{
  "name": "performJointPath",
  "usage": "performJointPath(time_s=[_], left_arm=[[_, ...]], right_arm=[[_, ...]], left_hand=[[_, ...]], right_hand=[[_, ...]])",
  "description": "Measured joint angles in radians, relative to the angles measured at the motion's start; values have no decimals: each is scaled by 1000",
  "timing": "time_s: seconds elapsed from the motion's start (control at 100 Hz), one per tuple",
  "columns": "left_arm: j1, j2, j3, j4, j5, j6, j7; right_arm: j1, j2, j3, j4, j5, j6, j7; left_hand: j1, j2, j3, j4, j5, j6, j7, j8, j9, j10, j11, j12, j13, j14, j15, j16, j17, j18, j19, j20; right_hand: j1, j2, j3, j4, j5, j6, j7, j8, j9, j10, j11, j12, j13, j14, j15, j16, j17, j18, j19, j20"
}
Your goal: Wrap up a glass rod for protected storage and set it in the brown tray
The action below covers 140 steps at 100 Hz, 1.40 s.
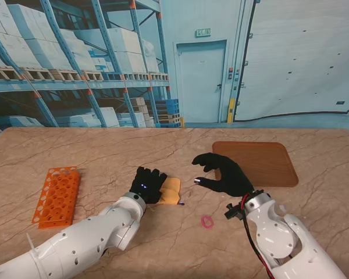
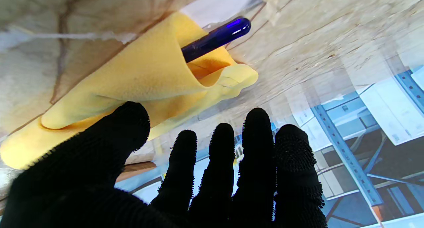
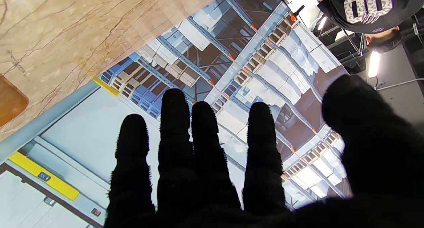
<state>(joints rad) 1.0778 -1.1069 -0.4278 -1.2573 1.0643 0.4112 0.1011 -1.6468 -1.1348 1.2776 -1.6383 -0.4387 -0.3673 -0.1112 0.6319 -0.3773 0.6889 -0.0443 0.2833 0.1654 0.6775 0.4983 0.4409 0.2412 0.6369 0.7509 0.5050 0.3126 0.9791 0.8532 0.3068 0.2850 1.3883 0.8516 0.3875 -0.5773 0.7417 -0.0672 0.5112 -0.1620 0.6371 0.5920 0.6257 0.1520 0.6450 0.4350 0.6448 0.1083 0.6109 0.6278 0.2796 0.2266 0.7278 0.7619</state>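
One glass rod [image 2: 217, 38], dark blue, lies rolled inside one yellow cloth [image 2: 139, 85] near the middle of the worktop [image 1: 104, 151], one end poking out of the fold. The left hand [image 1: 148, 185] rests on the cloth's edge, thumb pressing the fabric, the other fingers [image 2: 258, 148] straight and apart, gripping nothing. The right hand [image 1: 221, 173] hovers well above the worktop, fingers spread and empty, between the cloth and one brown tray [image 1: 262, 163], which lies to the right. One orange tube rack [image 1: 57, 196] lies far left. One small pink ring [image 1: 207, 221] lies nearer to me. The worktop is beige veined marble; a printed warehouse backdrop [image 1: 174, 58] stands behind.
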Motion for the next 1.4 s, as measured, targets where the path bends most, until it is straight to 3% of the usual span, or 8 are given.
performJointPath(time_s=[0.12, 0.38, 0.44, 0.7, 0.85, 0.98, 1.1, 1.4], left_arm=[[28, 0, -46, -14, -1, 0, 6], [105, 0, -155, -67, 6, -5, 43], [119, 2, -176, -77, 9, -15, 47], [126, 11, -209, -73, 20, -61, 53], [119, 10, -222, -52, -37, -89, 58], [92, 10, -201, -13, -27, -97, 69], [72, 10, -183, 9, -45, -94, 64], [27, -1, -117, 74, -59, -78, 87]], right_arm=[[23, 4, -22, 19, -8, 10, -1], [85, 10, -83, 79, -145, 58, -40], [103, 13, -102, 96, -180, 73, -47], [214, 24, -222, 202, -270, 129, -62], [287, 26, -309, 263, -286, 186, -64], [346, 27, -386, 307, -372, 229, -75], [398, 29, -463, 339, -382, 287, -79], [519, 11, -640, 432, -422, 437, -108]], left_hand=[[-8, -4, -26, 0, -11, 0, -16, -14, -33, 3, -47, -45, -24, 0, -44, -2, -44, 0, -42, 3], [-13, 5, -94, 0, -11, 1, -27, -14, -40, 12, -105, -123, -65, 4, -94, -26, -91, 9, -76, 0], [-14, 5, -124, 0, -11, 1, -36, -14, -47, 12, -117, -139, -106, 5, -145, -45, -136, 12, -103, -13], [-13, 5, -141, 0, 9, -2, -42, -15, -50, 12, -130, -151, -177, 5, -246, -100, -231, 18, -157, -65], [-11, 15, -138, 0, 19, -3, -42, -16, -50, 12, -130, -151, -185, 5, -256, -109, -237, 18, -164, -74], [-10, 15, -125, 0, 19, -9, -42, -16, -50, 12, -130, -151, -193, 5, -256, -110, -248, 15, -164, -81], [-10, 15, -114, 0, 20, -10, -87, -36, -51, 12, -130, -151, -195, 5, -256, -110, -262, 14, -164, -92], [-10, 15, -104, 0, 20, -20, -105, -59, -62, 12, -131, -145, -219, 5, -255, -110, -354, 9, -180, -97]], right_hand=[[0, 0, 0, 0, 0, 0, 4, 0, 0, 0, 8, 0, 0, 0, 0, 0, 0, 0, 0, 0], [1, 0, 0, 0, 0, 0, 18, 0, -15, 0, 49, 6, -10, 0, 46, 9, 0, 0, 23, -1], [1, -1, -1, 0, 0, 0, 27, 0, -32, 0, 62, 12, -18, -1, 58, 12, -1, 0, 27, -2], [2, -3, -2, 0, -2, 0, 29, 0, -96, 6, 78, 12, -59, -5, 81, 13, -14, 0, 54, -13], [43, -29, -6, 1, -16, 25, 37, -2, -140, 15, 95, 12, -86, -6, 74, 13, -25, 0, 88, -28], [46, -53, -7, -1, -43, 39, 30, -30, -147, 43, 225, 75, -86, -6, 285, 81, -23, -16, 197, -60], [54, -53, -7, -1, -43, 53, 30, -42, -169, 74, 302, 129, -96, -6, 422, 139, -23, -29, 300, -67], [53, -53, -24, -1, -55, 139, 13, -57, -259, 161, 378, 168, -146, 36, 520, 164, -76, -28, 447, -110]])
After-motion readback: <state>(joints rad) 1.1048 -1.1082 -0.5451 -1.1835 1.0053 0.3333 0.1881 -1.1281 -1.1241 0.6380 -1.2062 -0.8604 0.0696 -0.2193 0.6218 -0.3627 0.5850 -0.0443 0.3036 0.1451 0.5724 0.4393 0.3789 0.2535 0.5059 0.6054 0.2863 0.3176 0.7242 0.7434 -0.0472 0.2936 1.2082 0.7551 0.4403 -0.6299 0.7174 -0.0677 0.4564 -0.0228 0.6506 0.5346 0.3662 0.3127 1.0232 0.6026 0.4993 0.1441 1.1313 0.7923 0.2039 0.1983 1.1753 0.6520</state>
